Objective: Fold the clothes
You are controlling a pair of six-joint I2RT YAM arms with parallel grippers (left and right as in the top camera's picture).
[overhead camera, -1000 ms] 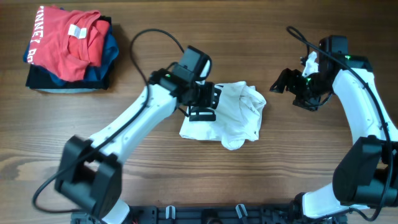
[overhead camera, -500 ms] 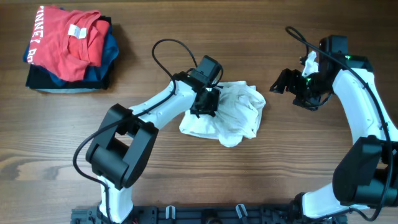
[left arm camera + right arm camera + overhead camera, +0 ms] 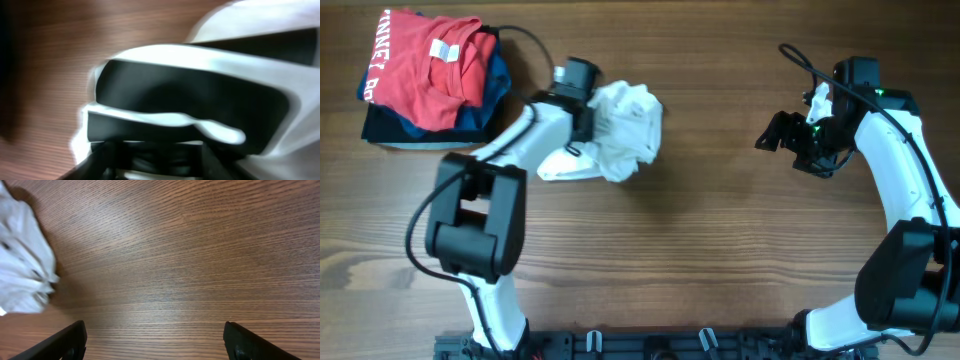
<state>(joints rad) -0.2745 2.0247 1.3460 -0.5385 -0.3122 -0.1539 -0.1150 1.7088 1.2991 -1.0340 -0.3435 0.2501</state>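
The white T-shirt [image 3: 625,125] lies crumpled in a bundle on the wooden table, left of centre, with a flap [image 3: 565,165] trailing toward the front left. My left gripper [image 3: 588,125] is at the bundle's left side, half open, with the fabric between its fingers. In the blurred left wrist view the shirt's black printed patch [image 3: 190,100] fills the frame just above my left gripper [image 3: 160,162]. My right gripper [image 3: 772,132] is open and empty at the right, well apart from the shirt. In the right wrist view the right gripper [image 3: 157,347] is over bare wood, with the shirt [image 3: 22,275] at the left edge.
A stack of folded garments stands at the back left, with a red shirt [image 3: 425,65] on top and blue and dark ones [image 3: 430,128] beneath. The left arm's cable [image 3: 525,40] loops close to the stack. The table's wood [image 3: 720,240] shows between the arms.
My left gripper has dragged the white T-shirt from the middle of the table to the back left, toward the folded stack. The right arm has not moved.
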